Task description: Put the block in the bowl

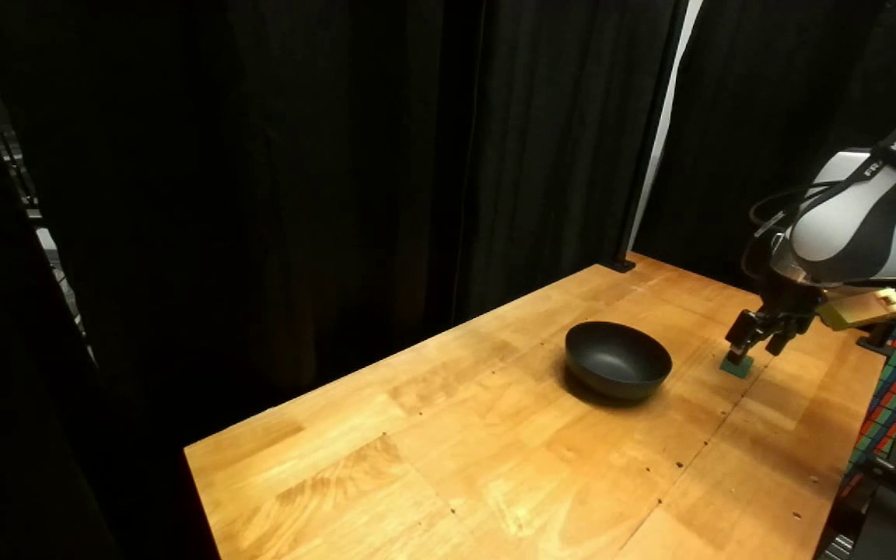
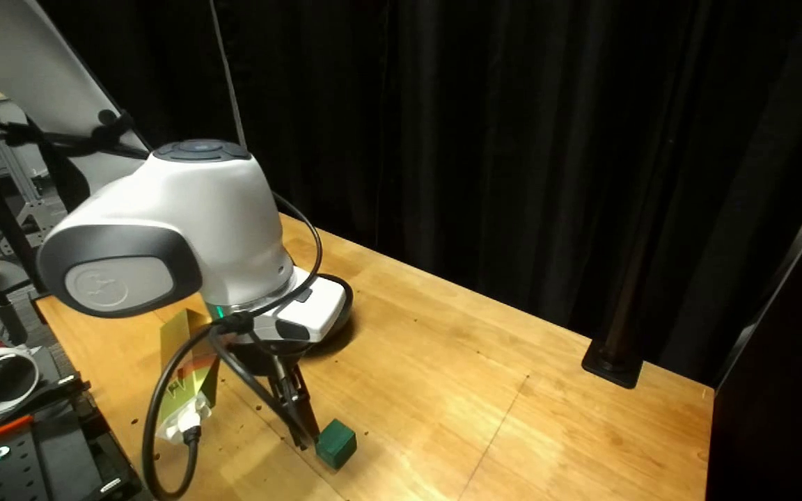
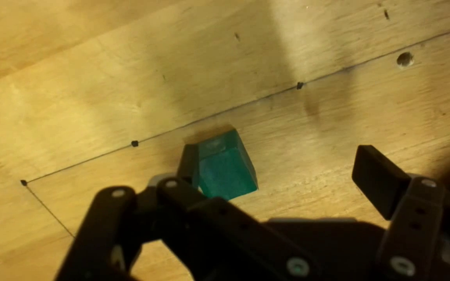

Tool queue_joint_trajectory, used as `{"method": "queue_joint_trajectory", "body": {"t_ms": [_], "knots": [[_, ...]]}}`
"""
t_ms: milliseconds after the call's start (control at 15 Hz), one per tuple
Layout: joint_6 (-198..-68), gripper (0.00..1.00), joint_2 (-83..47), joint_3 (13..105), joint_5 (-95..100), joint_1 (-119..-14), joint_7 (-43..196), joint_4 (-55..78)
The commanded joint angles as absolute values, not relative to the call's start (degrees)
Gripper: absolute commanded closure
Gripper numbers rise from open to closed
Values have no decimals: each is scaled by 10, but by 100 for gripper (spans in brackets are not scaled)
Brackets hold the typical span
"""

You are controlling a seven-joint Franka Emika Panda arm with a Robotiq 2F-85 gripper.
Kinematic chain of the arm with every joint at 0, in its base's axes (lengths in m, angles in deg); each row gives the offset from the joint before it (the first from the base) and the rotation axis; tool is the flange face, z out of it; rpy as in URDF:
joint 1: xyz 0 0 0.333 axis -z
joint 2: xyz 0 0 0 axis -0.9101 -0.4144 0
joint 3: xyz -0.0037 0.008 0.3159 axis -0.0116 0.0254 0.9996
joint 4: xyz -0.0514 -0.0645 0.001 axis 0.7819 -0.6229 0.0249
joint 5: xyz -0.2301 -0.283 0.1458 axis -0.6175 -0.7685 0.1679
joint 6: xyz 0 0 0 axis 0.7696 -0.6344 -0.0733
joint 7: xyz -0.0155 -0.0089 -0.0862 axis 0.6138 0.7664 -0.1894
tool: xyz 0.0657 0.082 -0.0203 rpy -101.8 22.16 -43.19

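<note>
So the little green block (image 3: 227, 169) is sitting on the counter (image 2: 436, 390), tool not on it yet; the tool (image 3: 283, 169) is spread wide, I'd guess so the fingers (image 3: 381, 181) can straddle the block before squeezing; in the wrist view the block crowds the finger at left, which overlaps it, while the one at right stands well apart; can't tell if there's contact, but I'd shift toward the left of that view to centre it, or closing might just shove the block sideways.

Going outward, the black bowl (image 1: 617, 362) stands upright left of the block in an exterior view, bare wood between them; looks like a short carry, just lift enough to clear the rim; a black cable (image 2: 152, 424) loops down near the tool, so I'd watch for snags. The far edge runs along a black curtain (image 1: 339, 194), well away from the block; in an exterior view a dark post foot (image 2: 613, 365) sits far right, probably no bother.
</note>
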State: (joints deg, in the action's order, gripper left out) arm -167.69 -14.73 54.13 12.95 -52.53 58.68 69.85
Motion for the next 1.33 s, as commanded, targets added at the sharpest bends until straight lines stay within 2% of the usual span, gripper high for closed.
{"method": "queue_joint_trajectory", "body": {"t_ms": [0, 400, 467, 533, 600, 1000, 1267], "knots": [[-1737, 0, -211, 558, 145, -511, 576, 658], [-1759, 0, -280, 528, 93, -518, 620, 610], [-1750, 25, -284, 521, 85, -521, 625, 605], [-1747, 27, -286, 517, 79, -522, 630, 603], [-1734, 34, -284, 514, 75, -521, 634, 601], [-1645, 82, -212, 511, 67, -538, 662, 616], [-1574, 83, -107, 537, 79, -551, 669, 652]]}}
